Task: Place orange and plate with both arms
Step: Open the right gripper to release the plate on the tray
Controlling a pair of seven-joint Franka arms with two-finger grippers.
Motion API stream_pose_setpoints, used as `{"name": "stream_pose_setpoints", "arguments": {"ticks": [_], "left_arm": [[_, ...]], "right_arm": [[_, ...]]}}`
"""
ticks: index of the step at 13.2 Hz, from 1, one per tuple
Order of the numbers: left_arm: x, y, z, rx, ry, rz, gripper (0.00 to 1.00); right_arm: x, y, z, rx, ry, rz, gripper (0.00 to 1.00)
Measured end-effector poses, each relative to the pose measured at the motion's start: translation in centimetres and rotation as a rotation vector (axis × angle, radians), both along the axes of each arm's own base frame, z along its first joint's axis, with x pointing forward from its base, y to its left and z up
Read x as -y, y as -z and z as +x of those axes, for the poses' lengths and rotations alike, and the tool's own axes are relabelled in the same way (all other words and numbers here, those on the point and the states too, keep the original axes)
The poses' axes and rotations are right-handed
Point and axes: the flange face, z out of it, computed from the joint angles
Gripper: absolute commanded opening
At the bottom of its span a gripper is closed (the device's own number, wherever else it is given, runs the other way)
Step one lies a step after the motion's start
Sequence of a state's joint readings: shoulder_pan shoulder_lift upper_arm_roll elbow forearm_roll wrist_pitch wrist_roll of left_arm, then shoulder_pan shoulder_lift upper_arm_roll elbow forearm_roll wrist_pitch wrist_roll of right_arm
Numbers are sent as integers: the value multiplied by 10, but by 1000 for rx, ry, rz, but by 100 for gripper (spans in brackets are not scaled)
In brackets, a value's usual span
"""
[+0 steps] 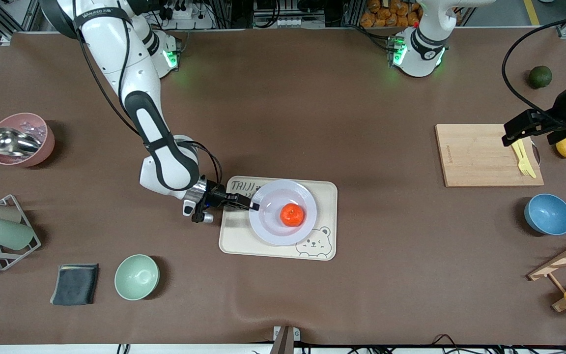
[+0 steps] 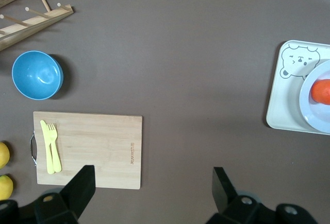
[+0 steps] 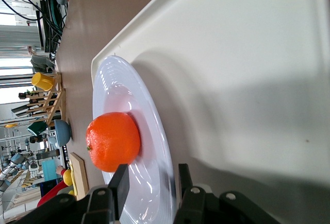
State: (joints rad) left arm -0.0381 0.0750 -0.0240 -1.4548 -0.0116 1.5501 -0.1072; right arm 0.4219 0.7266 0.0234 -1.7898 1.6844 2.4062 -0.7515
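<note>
The orange (image 1: 292, 215) lies on the white plate (image 1: 275, 196), which rests on the cream bear-print tray (image 1: 322, 189) in the middle of the table. My right gripper (image 1: 253, 205) is low at the plate's rim on the right arm's side, open, one finger over the rim and one under it. The right wrist view shows the orange (image 3: 113, 141), the plate (image 3: 121, 95), the tray (image 3: 232, 54) and the right gripper (image 3: 153, 183). My left gripper (image 1: 511, 137) waits, open and empty, over the cutting board; its wrist view (image 2: 153, 183) shows the orange (image 2: 322, 91) and plate (image 2: 309, 108) far off.
A wooden cutting board (image 1: 479, 155) with a yellow fork (image 1: 523, 157), a blue bowl (image 1: 548, 214) and a dark green fruit (image 1: 540, 76) lie at the left arm's end. A pale green bowl (image 1: 136, 277), a dark cloth (image 1: 75, 283) and a pink bowl (image 1: 20, 140) lie at the right arm's end.
</note>
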Motion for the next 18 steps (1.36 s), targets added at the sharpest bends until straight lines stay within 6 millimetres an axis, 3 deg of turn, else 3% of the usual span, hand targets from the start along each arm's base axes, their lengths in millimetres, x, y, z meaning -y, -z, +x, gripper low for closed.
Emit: {"name": "stream_pose_setpoints", "arguments": {"ticks": [6,12,15,18], "left_arm": [[-1,-3,-2,6,-1,0,100],[-3,-4,-2,7,-6,0,100],[-3,-9,-2,17,-5,-1,100],[-2,-9,-2,18,-4,-1,100]], "right_arm": [[13,0,6,-20,-43,-72,43],[21,-20,23,-130,-61,-141,46],[50,-23,33,-168,-103,-131,49],[89,-49,49,-220,-173,-163,52]]}}
